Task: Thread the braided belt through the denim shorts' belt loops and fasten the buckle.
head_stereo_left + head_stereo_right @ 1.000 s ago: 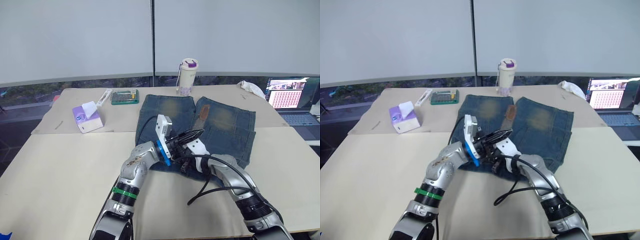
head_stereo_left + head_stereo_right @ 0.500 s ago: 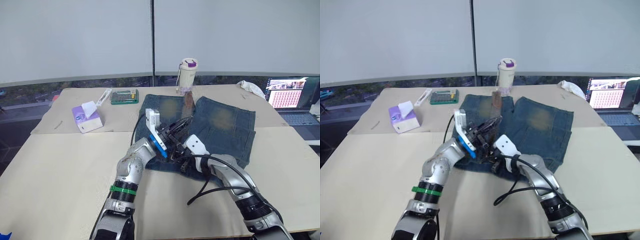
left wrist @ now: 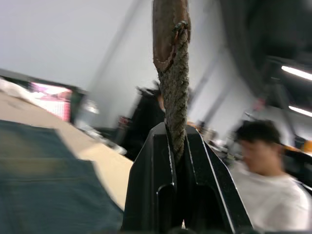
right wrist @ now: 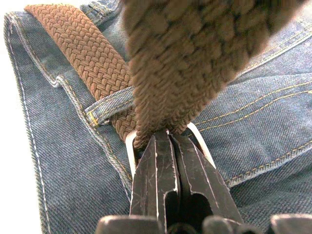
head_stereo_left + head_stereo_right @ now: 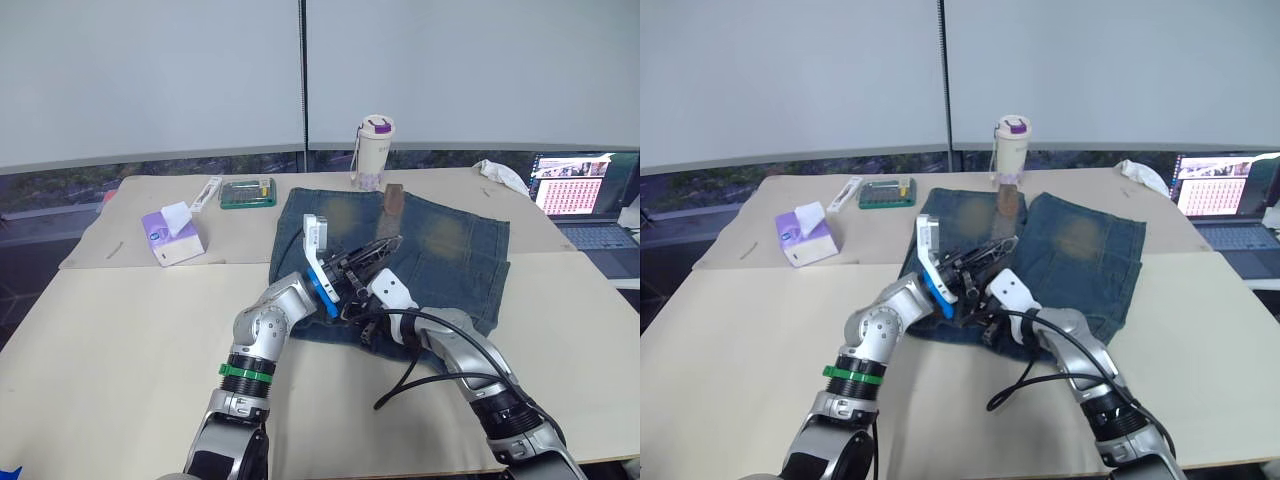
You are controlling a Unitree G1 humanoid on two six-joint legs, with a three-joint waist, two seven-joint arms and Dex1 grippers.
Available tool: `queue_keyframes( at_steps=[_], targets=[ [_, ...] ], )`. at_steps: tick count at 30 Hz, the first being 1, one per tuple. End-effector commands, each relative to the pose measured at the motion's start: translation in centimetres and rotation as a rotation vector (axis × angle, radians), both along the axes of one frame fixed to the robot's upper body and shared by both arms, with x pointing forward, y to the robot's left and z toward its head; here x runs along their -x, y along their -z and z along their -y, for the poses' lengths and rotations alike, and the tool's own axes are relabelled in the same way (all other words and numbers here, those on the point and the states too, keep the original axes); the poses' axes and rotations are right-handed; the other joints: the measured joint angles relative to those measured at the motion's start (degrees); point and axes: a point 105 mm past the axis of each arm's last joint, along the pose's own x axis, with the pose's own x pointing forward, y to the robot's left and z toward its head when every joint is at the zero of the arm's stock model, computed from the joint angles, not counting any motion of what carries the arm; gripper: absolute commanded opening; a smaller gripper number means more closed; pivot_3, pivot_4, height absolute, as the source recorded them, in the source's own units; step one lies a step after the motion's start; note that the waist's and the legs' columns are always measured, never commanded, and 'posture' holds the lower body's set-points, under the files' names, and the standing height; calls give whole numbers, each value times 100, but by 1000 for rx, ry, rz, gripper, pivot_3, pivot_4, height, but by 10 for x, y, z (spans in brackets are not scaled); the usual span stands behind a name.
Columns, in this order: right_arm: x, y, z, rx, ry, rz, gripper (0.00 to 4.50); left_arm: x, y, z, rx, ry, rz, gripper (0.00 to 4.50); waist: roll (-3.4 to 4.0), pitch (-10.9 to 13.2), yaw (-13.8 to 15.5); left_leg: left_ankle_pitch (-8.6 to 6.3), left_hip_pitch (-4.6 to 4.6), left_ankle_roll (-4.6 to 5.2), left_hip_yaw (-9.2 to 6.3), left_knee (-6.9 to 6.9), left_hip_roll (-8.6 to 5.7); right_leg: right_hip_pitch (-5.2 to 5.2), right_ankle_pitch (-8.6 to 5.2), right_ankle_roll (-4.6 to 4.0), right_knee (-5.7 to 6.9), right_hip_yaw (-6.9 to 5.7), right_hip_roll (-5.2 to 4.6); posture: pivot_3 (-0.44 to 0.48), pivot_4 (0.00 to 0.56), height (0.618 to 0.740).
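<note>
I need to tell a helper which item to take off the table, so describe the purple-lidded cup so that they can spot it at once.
Start at the denim shorts spread across the far half of the table. Just beyond their far edge stands the cup, upright. It is the only tall cream container there, with a purple lid, unlike the low tissue box further left.

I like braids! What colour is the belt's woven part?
Brown, in a woven braid pattern. The braided belt shows best in the right wrist view, lying on the denim shorts.
</note>
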Motion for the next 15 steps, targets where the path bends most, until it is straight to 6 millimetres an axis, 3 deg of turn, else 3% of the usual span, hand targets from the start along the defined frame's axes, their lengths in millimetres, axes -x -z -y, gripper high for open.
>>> queue_keyframes(
  at_steps=[1,8,15],
  targets=[
    [26,77,18,151,55,-272,127,32,-62,3,163,116,237,0,-1,1,3,0,0,0,0,0,0,0,0,0,0,0,0,0,150,740],
    [25,74,21,155,58,-253,127,-16,-41,-14,46,-225,194,0,-1,1,8,0,1,-4,-1,-1,1,2,0,0,-5,1,0,0,150,740],
    [14,52,20,114,55,-119,127,-42,-10,-27,-119,-383,146,0,-2,1,12,-1,3,-7,-1,-1,2,2,0,0,-5,0,1,0,150,740]
  ],
)
